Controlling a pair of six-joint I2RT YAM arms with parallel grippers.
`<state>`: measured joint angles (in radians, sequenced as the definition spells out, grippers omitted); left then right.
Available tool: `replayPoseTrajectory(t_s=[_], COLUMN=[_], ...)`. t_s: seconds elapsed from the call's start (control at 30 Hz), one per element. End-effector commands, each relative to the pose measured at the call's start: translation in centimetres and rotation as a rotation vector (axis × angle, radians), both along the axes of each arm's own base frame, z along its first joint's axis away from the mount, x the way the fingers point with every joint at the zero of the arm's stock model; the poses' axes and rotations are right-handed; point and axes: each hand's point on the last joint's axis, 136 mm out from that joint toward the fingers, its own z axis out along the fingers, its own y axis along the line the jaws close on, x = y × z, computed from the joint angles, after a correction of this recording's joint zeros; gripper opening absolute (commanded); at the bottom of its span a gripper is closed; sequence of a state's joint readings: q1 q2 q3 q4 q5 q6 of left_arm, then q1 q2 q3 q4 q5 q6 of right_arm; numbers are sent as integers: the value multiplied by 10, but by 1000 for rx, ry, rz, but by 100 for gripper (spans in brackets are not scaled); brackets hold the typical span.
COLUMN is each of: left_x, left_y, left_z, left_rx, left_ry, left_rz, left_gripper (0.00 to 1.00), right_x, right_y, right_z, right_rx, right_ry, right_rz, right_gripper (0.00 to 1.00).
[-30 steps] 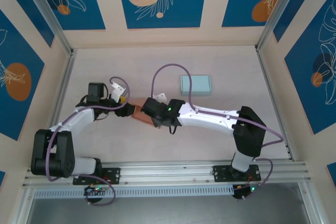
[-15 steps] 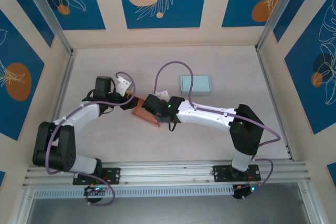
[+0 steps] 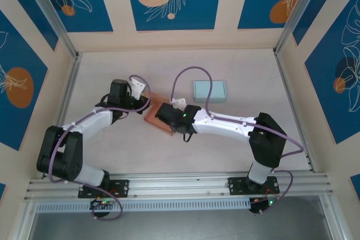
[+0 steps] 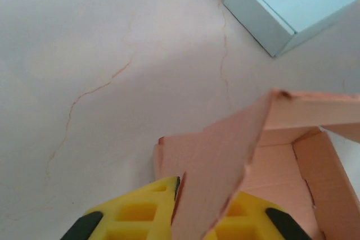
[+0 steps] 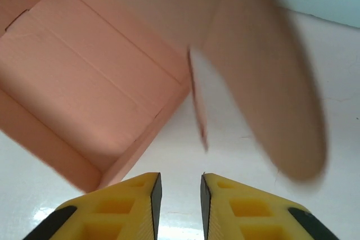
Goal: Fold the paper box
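Note:
The pink paper box (image 3: pixel 153 121) lies unfolded in the middle of the table. My left gripper (image 3: pixel 144 105) is at its back-left corner. In the left wrist view the left gripper (image 4: pixel 205 196) is shut on a raised flap of the paper box (image 4: pixel 225 155), which stands up between the yellow fingers (image 4: pixel 140 212). My right gripper (image 3: pixel 166 117) hovers by the box's right side. In the right wrist view the right gripper (image 5: pixel 178 182) is open by a narrow gap with nothing in it, above the bare table just outside the box's edge. A blurred flap (image 5: pixel 270 82) hangs ahead of it.
A closed light-blue box (image 3: pixel 209 91) sits behind and to the right of the pink one, also seen as the light-blue box (image 4: pixel 289 4) in the left wrist view. Aluminium rails and patterned walls border the table (image 3: pixel 112 155) on three sides.
The left gripper moved right to the box and closed on a flap, lifting it. The right gripper's jaws narrowed and it shifted slightly.

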<state>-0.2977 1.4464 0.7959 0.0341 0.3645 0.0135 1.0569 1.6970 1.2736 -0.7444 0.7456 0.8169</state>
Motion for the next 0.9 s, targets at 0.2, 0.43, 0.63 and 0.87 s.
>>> replayPoseTrajectory(t_s=[0.2, 0.43, 0.63, 0.87], left_x=[-6, -5, 0, 5], left_y=[-20, -20, -19, -22], left_z=[8, 13, 6, 9], left_rx=[-108, -4, 133, 186], left_ry=[44, -21, -19, -13], left_rz=[122, 74, 0, -49], left_gripper=[7, 8, 8, 8], right_x=[16, 27, 46, 74], right_y=[4, 4, -21, -51], right_z=[24, 48, 65, 69], right_rx=[132, 167, 252, 317], right_ry=[-91, -128, -228, -286], right_rz=[-73, 138, 272, 269], right_gripper=[17, 23, 34, 54])
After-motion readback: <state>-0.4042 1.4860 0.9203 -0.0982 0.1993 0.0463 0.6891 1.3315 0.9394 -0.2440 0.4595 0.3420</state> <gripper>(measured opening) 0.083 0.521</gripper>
